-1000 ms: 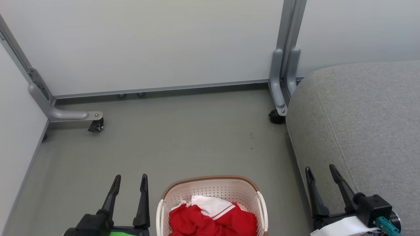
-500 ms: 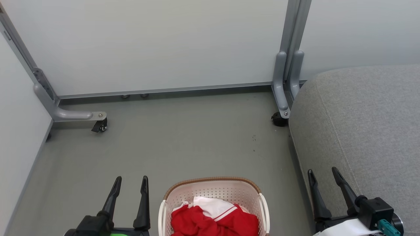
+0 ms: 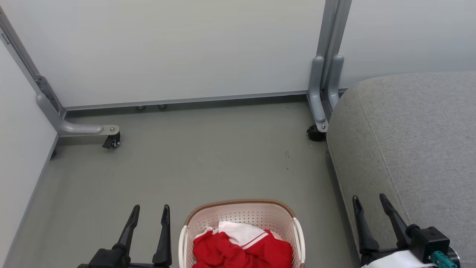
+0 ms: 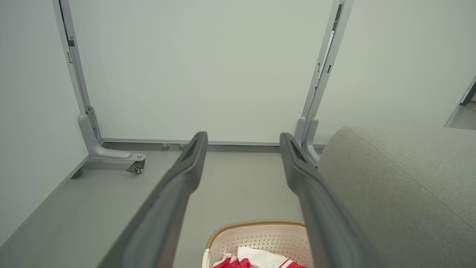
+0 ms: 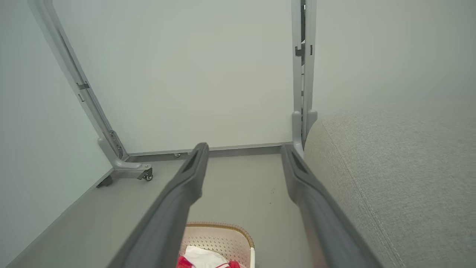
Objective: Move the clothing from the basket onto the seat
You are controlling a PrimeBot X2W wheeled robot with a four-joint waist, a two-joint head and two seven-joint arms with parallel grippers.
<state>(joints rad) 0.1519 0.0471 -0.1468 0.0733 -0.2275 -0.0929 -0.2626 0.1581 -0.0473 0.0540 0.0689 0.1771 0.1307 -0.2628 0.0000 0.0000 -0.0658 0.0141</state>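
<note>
Gripping: nothing; I see left gripper (image 3: pixel 151 207) released, left of basket (image 3: pixel 238 203).
Right gripper (image 3: pixel 369 196): released, right of basket, by seat (image 3: pixel 416 130).
Clothing (image 3: pixel 238 253): inside basket.

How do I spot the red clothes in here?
Find the big grey seat on the right; on the floor beside it stands a cream laundry basket. The clothing lies bunched inside, the only bright red thing here, with a white striped-trim patch.
</note>
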